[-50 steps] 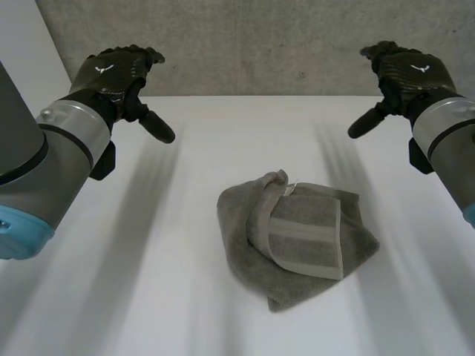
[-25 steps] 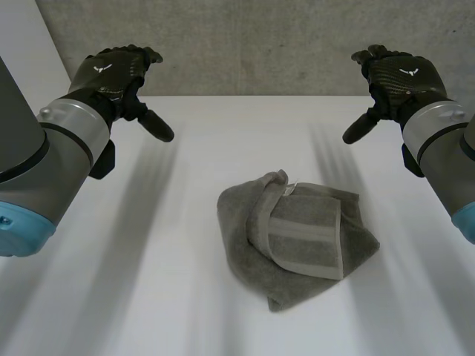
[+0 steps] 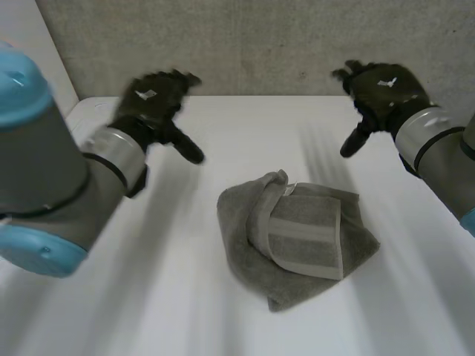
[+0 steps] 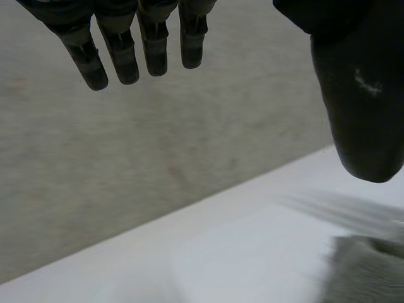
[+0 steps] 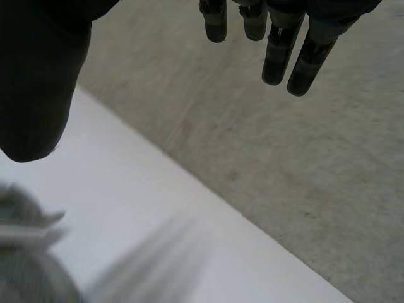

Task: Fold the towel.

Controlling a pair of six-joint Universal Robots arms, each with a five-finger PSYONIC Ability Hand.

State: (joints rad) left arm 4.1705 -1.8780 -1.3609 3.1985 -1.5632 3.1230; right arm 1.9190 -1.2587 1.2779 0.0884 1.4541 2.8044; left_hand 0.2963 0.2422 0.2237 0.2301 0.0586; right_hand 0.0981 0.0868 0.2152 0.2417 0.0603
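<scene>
One grey towel (image 3: 297, 241) lies rumpled on the white surface (image 3: 148, 297), loosely folded, with a banded hem turned up across its top. Two hands hang beyond the towel's far side, apart from it: the left hand (image 3: 152, 104) off its left, the right hand (image 3: 382, 89) off its right. Both have fingers spread and straight, holding nothing.

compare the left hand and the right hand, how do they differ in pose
The left hand hangs left of the towel, the right hand beyond its far right part. The left hand's thumb points toward the right hand; the right hand's thumb points back. Both are open, holding nothing, clear of the towel.
</scene>
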